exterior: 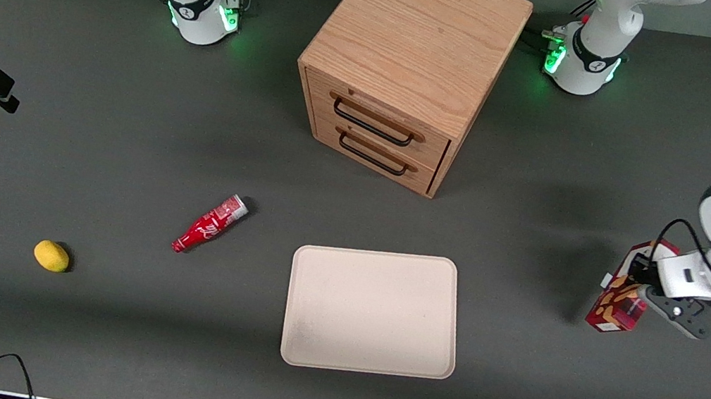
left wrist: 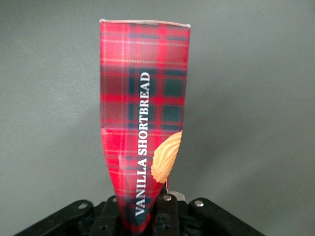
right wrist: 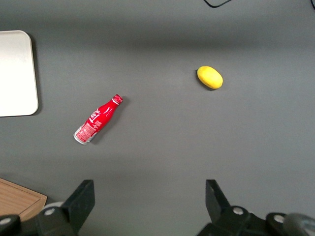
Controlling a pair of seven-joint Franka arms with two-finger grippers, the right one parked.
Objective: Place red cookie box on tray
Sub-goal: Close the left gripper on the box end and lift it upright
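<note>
The red cookie box (exterior: pixel 618 307), a slim tartan carton with cookie pictures, hangs tilted near the working arm's end of the table, with my left gripper (exterior: pixel 636 285) shut on its upper end. In the left wrist view the box (left wrist: pixel 142 98) runs away from the gripper (left wrist: pixel 147 209), its near end pinched narrow between the black fingers (left wrist: pixel 170 211), over bare grey mat. The beige tray (exterior: pixel 373 311) lies flat at the table's middle, nearer to the front camera than the cabinet and well apart from the box. One end of the tray (right wrist: pixel 15 73) shows in the right wrist view.
A wooden two-drawer cabinet (exterior: pixel 412 66) stands farther from the front camera than the tray. A small red bottle (exterior: pixel 210 223) lies on its side beside the tray, toward the parked arm's end. A yellow lemon (exterior: pixel 51 255) lies farther that way.
</note>
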